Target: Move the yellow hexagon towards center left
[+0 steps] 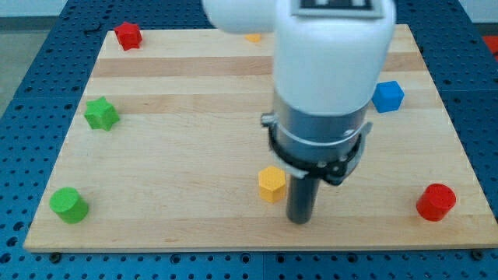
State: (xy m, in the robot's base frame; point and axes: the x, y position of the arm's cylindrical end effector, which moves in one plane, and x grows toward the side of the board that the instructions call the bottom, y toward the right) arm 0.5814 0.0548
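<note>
The yellow hexagon (271, 183) lies on the wooden board (194, 117), a little below the middle. My tip (299, 219) stands just to the hexagon's right and slightly below it, very close, and I cannot tell if it touches. The white and grey arm body hides the board's top middle.
A red block (128, 35) is at the top left. A green star (101, 113) is at the left. A green cylinder (68, 204) is at the bottom left. A blue cube (387, 96) is at the right. A red cylinder (436, 202) is at the bottom right. An orange-yellow sliver (253, 36) shows at the top.
</note>
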